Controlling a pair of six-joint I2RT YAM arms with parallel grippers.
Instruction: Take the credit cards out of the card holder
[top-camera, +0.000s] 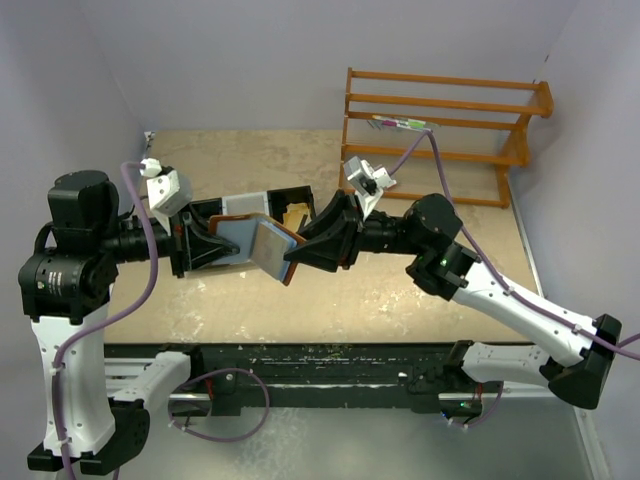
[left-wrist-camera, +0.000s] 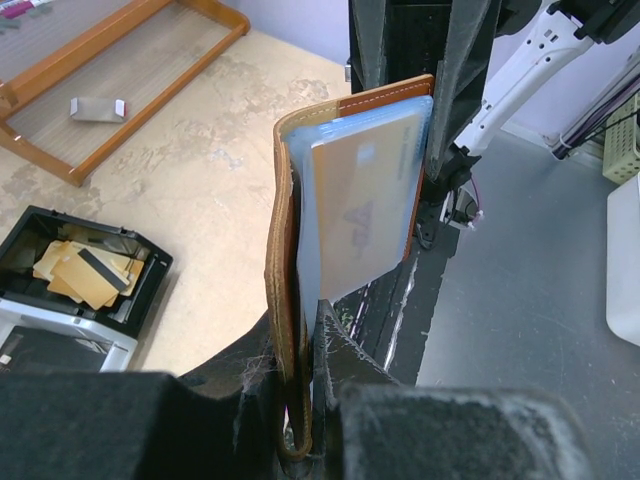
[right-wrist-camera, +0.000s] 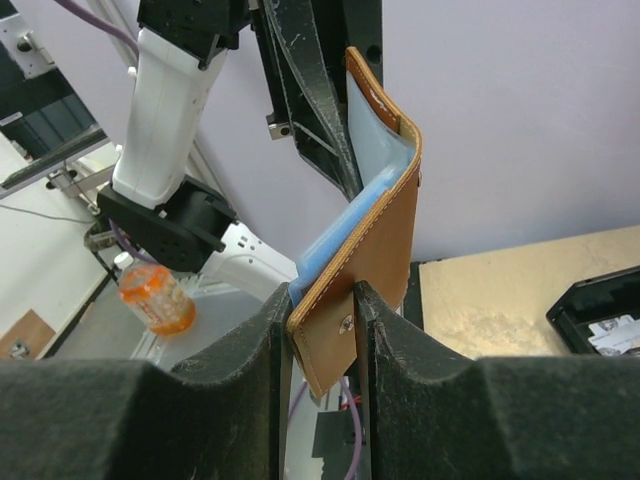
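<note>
The brown leather card holder (top-camera: 292, 268) hangs in the air between both arms, above the table's front. My left gripper (top-camera: 222, 245) is shut on its left cover; in the left wrist view the leather (left-wrist-camera: 283, 250) runs down between the left gripper's (left-wrist-camera: 300, 340) jaws. The credit cards (left-wrist-camera: 360, 215) stand in the pocket, a pale whitish-tan one in front of light blue ones. My right gripper (top-camera: 305, 250) is part open around the opposite end: in the right wrist view the flap with its snap (right-wrist-camera: 375, 250) sits between the right gripper's (right-wrist-camera: 322, 300) jaws, the blue cards (right-wrist-camera: 340, 235) just behind.
A black-and-white tray (top-camera: 283, 200) with orange-yellow flat pieces (left-wrist-camera: 85, 275) lies on the table behind the grippers. A wooden rack (top-camera: 440, 130) stands at the back right. An orange bottle (right-wrist-camera: 155, 300) stands beyond the table's front edge.
</note>
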